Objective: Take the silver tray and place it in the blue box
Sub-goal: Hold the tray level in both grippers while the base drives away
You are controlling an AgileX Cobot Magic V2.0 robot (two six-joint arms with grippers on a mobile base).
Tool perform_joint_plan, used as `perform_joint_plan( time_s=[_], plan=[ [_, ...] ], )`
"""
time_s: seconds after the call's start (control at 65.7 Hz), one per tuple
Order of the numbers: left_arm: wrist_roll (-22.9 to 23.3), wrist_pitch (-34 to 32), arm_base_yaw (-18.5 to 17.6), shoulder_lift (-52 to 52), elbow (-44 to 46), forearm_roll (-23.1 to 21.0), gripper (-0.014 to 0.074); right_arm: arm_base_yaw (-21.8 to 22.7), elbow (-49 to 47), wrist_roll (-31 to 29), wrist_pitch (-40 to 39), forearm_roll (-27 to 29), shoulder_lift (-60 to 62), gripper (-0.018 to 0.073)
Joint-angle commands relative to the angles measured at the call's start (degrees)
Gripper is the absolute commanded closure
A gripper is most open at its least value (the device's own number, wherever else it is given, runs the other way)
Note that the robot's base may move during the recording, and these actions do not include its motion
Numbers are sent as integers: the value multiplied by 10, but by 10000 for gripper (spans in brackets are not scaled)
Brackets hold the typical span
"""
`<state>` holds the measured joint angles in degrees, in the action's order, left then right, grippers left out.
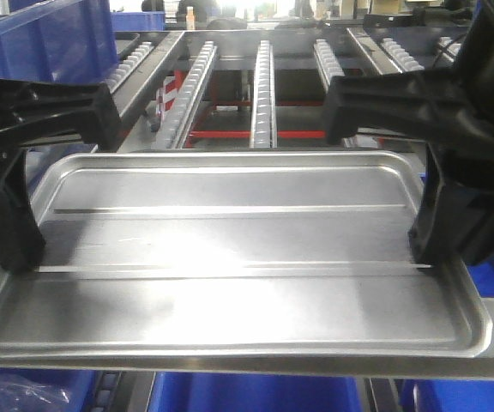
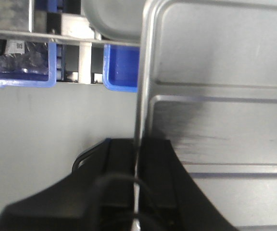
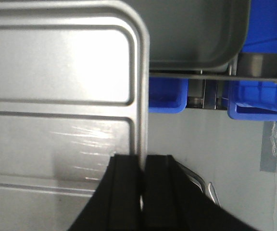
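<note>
Beneath the near long rim of the silver tray [image 1: 230, 257], low in the front view: strips of blue bins [image 1: 256, 396] under a grey rail, partly hidden by the tray. Off a tray corner in the right wrist view, likely on the far side: a duller grey tray [image 3: 196, 38] resting over more small blue bins. Next, the silver tray itself, lifted clear of the grey surface [image 2: 42, 125] below, roughly level, long axis running left to right, both floor ridges along that axis, floor bare and bright with glare. At the tray's left short end, the left pincer [image 1: 26, 257], closed narrow with the thin rim pinched between its two fingers. At the tray's right short end, the right pincer [image 1: 423, 253], clamped on the rim the same way. Beyond the tray's far long rim: roller rails [image 1: 264, 86] reaching away. Farthest, past the tray's far left corner: the blue box [image 1: 41, 43], only one corner and its thick rim in view, so cannot tell the width of its opening or its contents. Judged from this: target up and to the left of the tray, left arm nearer, right arm with the longer reach. Advisable to raise the tray above the box rim first, to keep both ends level, and to mind the dark frame [image 1: 140, 51] beside the box during the swing.
</note>
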<state>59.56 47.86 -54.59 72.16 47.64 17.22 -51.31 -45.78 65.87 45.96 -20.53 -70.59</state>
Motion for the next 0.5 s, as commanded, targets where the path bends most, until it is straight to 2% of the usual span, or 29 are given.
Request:
perform_joint_plan(
  time_s=[0.0, 0.487],
  plan=[
    [5, -19, -6, -15, 17, 8, 610, -2, -14, -1, -23, -20, 18, 500],
    [5, -19, -6, -15, 17, 7, 610, -2, -14, -1, -23, -20, 18, 500]
  ],
)
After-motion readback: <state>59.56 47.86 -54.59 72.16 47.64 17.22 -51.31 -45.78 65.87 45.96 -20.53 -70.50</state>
